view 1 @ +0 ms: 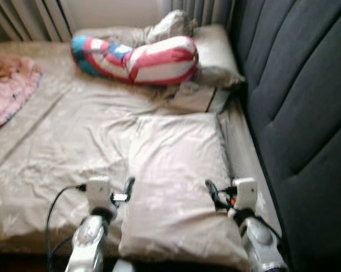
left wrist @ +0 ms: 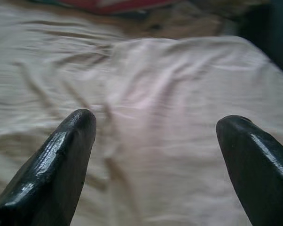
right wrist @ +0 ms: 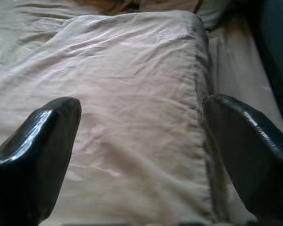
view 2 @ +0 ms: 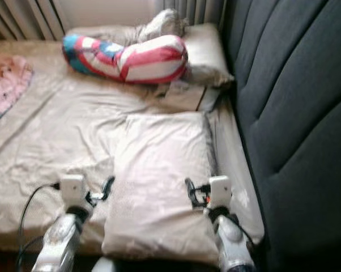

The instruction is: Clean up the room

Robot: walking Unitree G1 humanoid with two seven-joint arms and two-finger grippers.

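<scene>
A: While the robot is leaning over the bed, what is lying in front of it?

B: Biggest first: the bed is stretching away under a creased beige sheet, with the dark padded headboard running along its right side. Resting on the near part of the sheet, close to the headboard, is a large pale pillow. Farther back a red, white and blue striped cushion is leaning against another pale pillow, and a pink cloth is lying at the far left.

A: And how is the big pillow lying relative to the arms?

B: Its long axis is running away from the robot, roughly parallel to the headboard. The left gripper is sitting at its left edge and the right gripper just inside its right edge, so the pillow is lying between the two, about equally near to both.

A: Are the jaws holding anything?

B: No. In both wrist views the black fingers are standing spread apart with pillow fabric showing in the gap, nothing pinched.

A: So what is the coming move depending on?

B: My guess is a two-armed pickup: each gripper closing on its own side edge, since the pillow is spanning the gap between them.
</scene>
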